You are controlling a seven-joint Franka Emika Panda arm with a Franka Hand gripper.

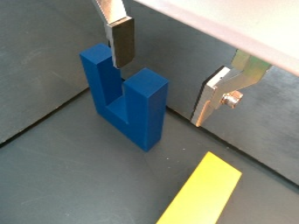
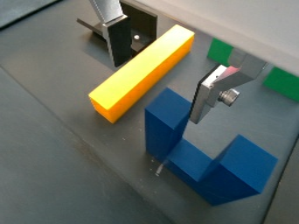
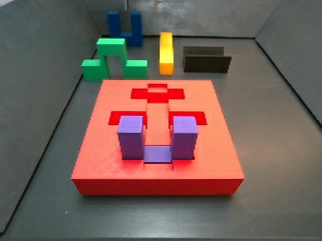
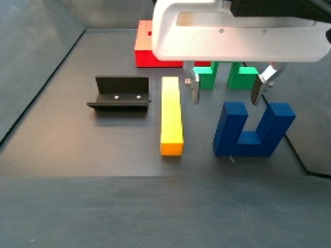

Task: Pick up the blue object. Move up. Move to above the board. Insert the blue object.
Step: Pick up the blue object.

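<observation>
One blue object [image 4: 253, 130] (two prongs), gripper [image 4: 227, 92] spread above

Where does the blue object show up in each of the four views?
Wrist view: blue object, one prong between the gripper fingers.
Wrist view, beside the yellow bar.
Side view, far end, partly hidden behind the green block.
Side view, right of the yellow bar.

Your blue object [image 4: 251, 130] is a dark blue U-shaped block, standing upright on the dark floor, prongs up, untouched. The gripper [image 4: 229, 89] hangs open just above it, fingers clear. Your board [image 3: 157, 139] is a big flat red slab with shaped recesses on top, lying flat, well apart from the blue object.
</observation>
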